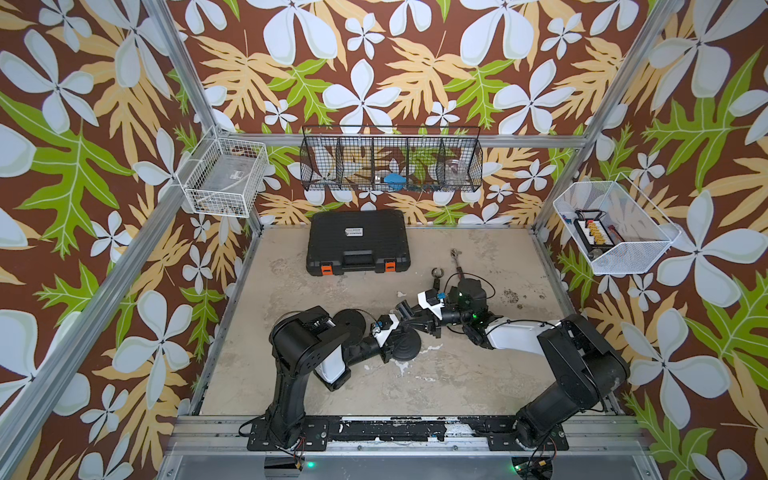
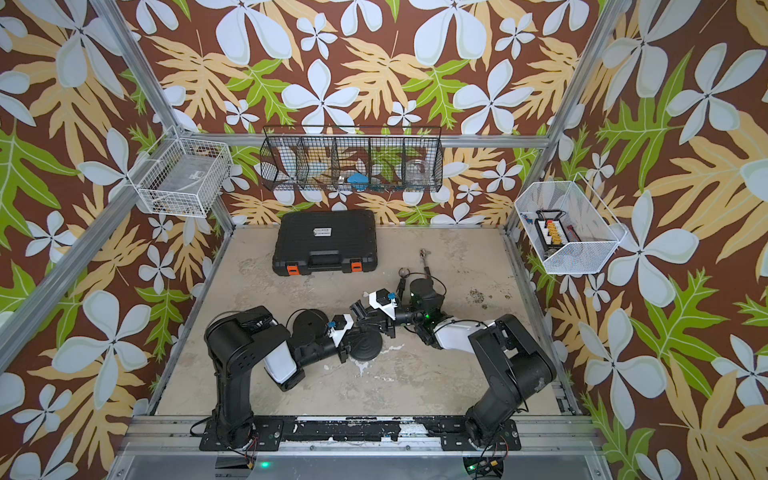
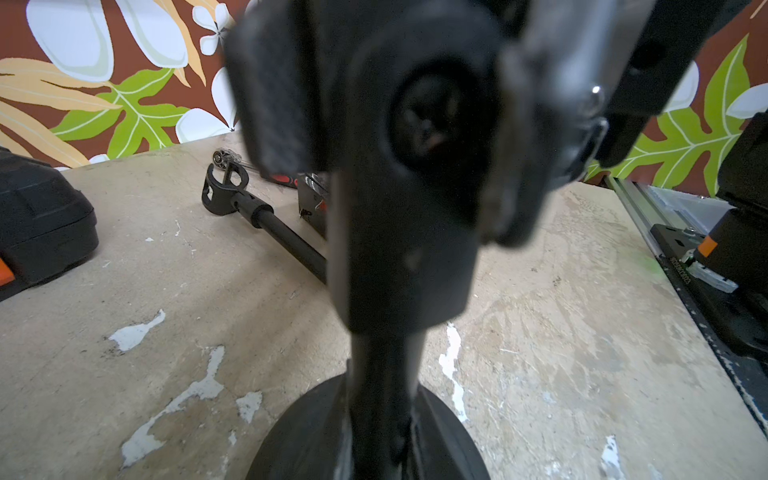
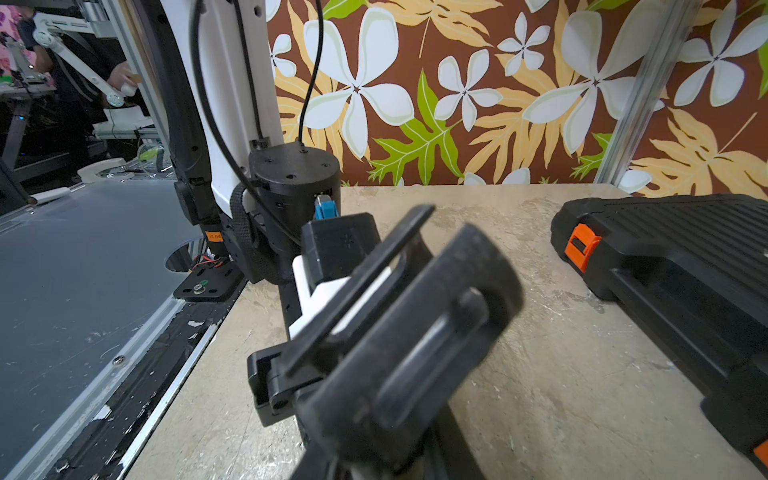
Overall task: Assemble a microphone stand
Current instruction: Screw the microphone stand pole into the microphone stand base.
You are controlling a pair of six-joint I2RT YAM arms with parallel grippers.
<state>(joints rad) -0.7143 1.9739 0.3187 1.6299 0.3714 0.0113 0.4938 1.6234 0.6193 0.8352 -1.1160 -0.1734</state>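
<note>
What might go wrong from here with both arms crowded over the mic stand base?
The left pincer and right pincer crowd the upright post together, so they may collide. A sideways tug on the post could tip the round base. The boom with clip lies close behind them and might get knocked.
</note>
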